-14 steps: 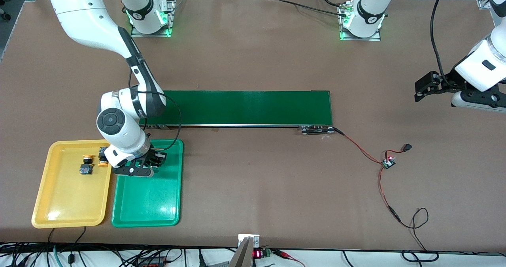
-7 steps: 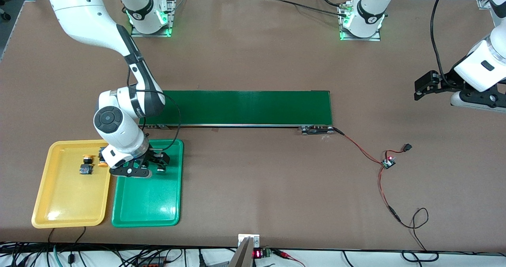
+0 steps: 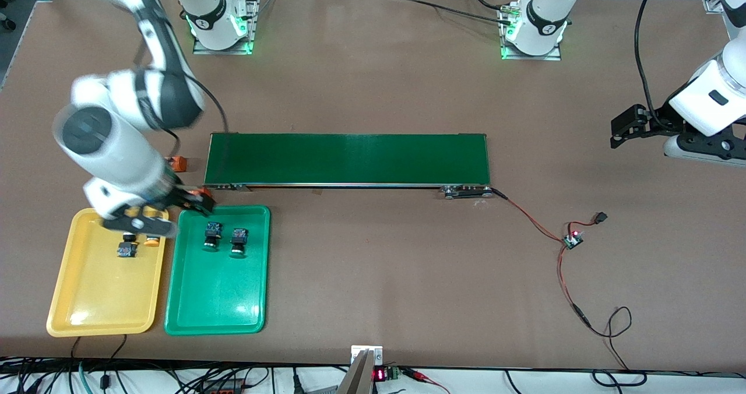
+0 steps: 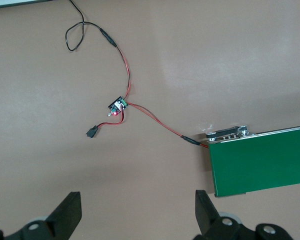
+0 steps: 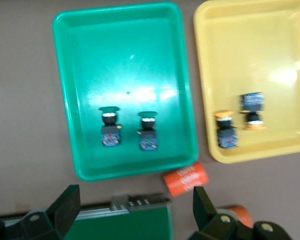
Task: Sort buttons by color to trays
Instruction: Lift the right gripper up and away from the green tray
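The right gripper (image 5: pixel 132 212), jaws spread and empty, hangs over the gap between conveyor belt (image 3: pixel 347 158) and trays. Just below the jaws lies an orange cylinder (image 5: pixel 186 178). Past it, the green tray (image 5: pixel 70 90) holds two green-capped buttons (image 5: pixel 109 126) side by side; the yellow tray (image 5: pixel 210 60) beside it holds two yellow-capped buttons (image 5: pixel 225 129). The left gripper (image 4: pixel 136 210), jaws spread, waits above bare bench (image 3: pixel 379 79) near a wired circuit board (image 4: pixel 118 105).

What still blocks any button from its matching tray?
Nothing visible: both green buttons lie in the green tray, both yellow ones in the yellow tray.
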### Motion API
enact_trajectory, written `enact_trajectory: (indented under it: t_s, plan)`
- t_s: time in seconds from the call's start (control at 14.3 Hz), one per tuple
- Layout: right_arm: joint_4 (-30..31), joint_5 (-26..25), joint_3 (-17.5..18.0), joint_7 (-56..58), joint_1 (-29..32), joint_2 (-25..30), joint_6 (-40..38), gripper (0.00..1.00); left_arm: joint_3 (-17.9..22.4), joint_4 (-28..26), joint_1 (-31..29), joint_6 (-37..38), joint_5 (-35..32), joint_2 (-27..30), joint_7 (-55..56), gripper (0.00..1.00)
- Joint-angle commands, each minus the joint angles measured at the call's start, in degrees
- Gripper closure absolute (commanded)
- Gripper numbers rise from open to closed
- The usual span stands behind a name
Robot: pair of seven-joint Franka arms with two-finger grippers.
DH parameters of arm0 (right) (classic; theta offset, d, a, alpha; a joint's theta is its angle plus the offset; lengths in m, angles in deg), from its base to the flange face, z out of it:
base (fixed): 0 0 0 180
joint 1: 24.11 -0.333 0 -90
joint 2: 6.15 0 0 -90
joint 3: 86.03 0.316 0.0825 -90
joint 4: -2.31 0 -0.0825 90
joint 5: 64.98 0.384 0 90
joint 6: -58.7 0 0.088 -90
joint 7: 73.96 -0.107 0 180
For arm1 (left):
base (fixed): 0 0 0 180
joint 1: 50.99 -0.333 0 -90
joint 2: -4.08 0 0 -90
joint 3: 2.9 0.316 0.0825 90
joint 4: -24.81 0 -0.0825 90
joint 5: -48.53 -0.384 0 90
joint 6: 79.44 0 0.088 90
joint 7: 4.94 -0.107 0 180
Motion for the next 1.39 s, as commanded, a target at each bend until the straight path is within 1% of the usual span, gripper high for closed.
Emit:
enact_trajectory:
  t_s: [0.0, 0.07, 0.14, 0.21, 0.35, 0.42, 0.49, 0.63, 0.77, 0.84, 0.91, 1.05, 1.12, 1.18, 1.32]
  plan:
    - [7.57, 0.54, 1.3, 3.01, 2.94, 13.19, -6.66, 0.0, 0.1, 1.8, -0.33, 2.81, -0.07, -0.06, -0.65, 0.0]
    - [8.27, 0.54, 1.56, 5.27, 4.42, 16.7, -10.61, 0.0, 0.1, 1.89, -0.33, 3.6, -0.07, 0.11, -0.65, 0.0]
    - [8.89, 0.54, 1.57, 8.52, 6.7, 19.26, -13.0, 0.0, 0.01, 1.89, -0.25, 3.7, -0.07, 0.55, -0.65, 0.0]
    - [10.37, 0.63, 1.65, 11.51, 9.07, 21.64, -14.16, 0.0, -0.08, 1.89, -0.25, 3.7, -0.07, 0.73, -0.65, 0.0]
    - [13.62, 2.55, 1.91, 15.22, 13.65, 25.25, -14.43, 0.0, 0.01, 1.97, -0.25, 3.61, 0.8, 0.73, -0.65, 0.0]
    - [14.42, 3.0, 3.13, 15.32, 14.97, 26.05, -14.35, 0.0, 0.53, 1.89, -0.33, 3.52, 2.98, 0.64, -0.65, 0.0]
    - [14.17, 3.17, 4.45, 14.45, 15.85, 25.88, -14.61, 0.0, 0.88, 1.89, -0.6, 3.52, 5.09, 0.64, -0.65, 0.0]
    - [13.73, 3.26, 4.73, 14.09, 15.78, 23.7, -14.52, 0.0, 0.45, 1.8, -3.23, 3.96, 5.46, 0.73, -0.74, 0.0]
    - [12.16, 3.26, 4.73, 14.61, 15.07, 22.28, -14.61, 0.0, 0.45, 1.97, -3.24, 3.17, 5.38, 0.38, -0.65, 0.0]
    - [11.45, 3.26, 4.56, 14.7, 14.99, 22.01, -15.74, 0.0, 0.27, 1.97, -3.15, 3.26, 5.38, 0.46, -0.65, 0.0]
    - [10.31, 3.35, 4.03, 13.83, 14.11, 21.92, -18.88, 0.0, -0.08, 1.97, -3.06, 3.69, 5.29, 0.73, -0.74, 0.0]
    - [5.66, 3.35, 3.85, 13.74, 13.67, 18.42, -21.19, 0.0, -0.34, 1.97, -2.36, 3.7, 4.94, 0.73, -0.74, 0.0]
    - [4.77, 3.35, 3.85, 13.91, 13.67, 17.71, -21.38, 0.0, -1.3, 1.97, -2.18, 3.61, 4.85, 0.73, -0.74, 0.0]
    - [4.67, 3.35, 3.85, 13.82, 13.75, 17.44, -21.38, 0.0, -2.53, 2.06, -2.18, 3.44, 4.41, 0.73, -0.65, 0.0]
    - [4.85, 3.35, 4.03, 13.74, 13.75, 17.53, -21.72, 0.0, -2.98, 1.98, -2.18, 3.61, 4.23, 0.82, -0.56, 0.0]
